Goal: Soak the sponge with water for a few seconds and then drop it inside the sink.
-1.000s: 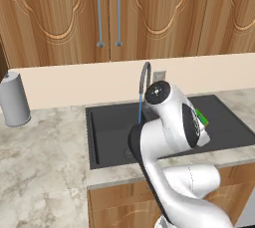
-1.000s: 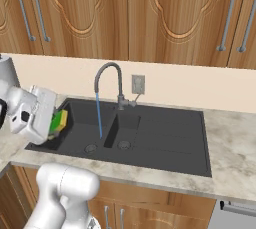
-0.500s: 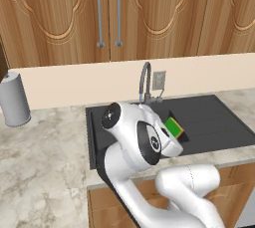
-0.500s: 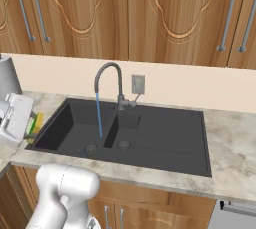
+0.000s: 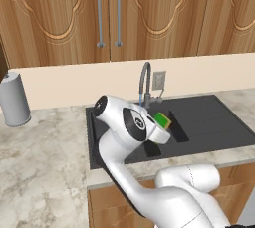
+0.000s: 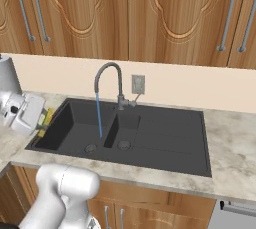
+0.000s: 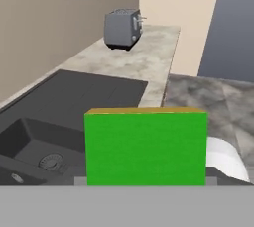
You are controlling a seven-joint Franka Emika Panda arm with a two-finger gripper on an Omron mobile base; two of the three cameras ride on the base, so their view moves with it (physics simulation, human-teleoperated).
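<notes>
The white arm rises from the near edge of the scene, bends up in a tall arch and folds back down, so its wrist hangs low and its hand points out to the right. In the left base view the gripper [image 5: 160, 125] sits at the end of that bulky white wrist, its fingers closed tight on the sponge [image 5: 162, 120]. In the right base view the white hand [image 6: 27, 114] shows at the far left edge.
</notes>
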